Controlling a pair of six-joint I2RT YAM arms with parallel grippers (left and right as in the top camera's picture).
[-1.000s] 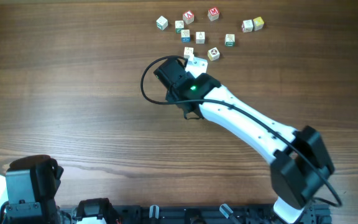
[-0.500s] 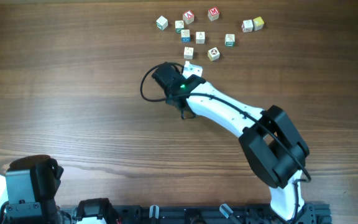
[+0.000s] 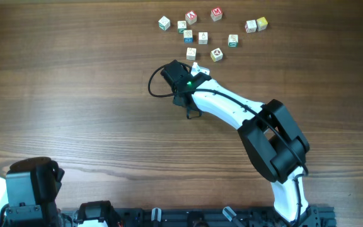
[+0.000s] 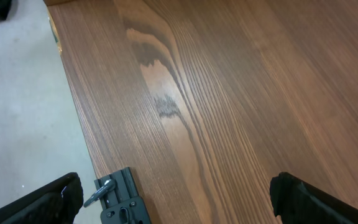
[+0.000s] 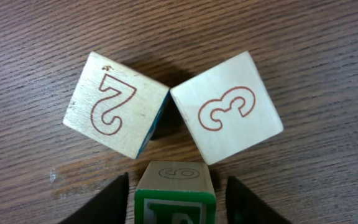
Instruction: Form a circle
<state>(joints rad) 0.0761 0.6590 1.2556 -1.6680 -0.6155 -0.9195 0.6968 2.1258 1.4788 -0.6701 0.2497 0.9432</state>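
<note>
cube marked 2 [image 5: 115, 106], cube marked 3 [image 5: 227, 107], green-faced cube [image 5: 175, 194]

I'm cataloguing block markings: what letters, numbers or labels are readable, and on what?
"2": red outline, on the left pale cube in the right wrist view.
"3": red outline, on the right pale cube there.
Green-faced cube: white letter cut off by the frame edge; the outlined mark on its top is unreadable.
Scattered cubes in the overhead view: too small to read.

The green-faced cube [image 5: 175, 198] is cut off by the bottom edge.
</note>
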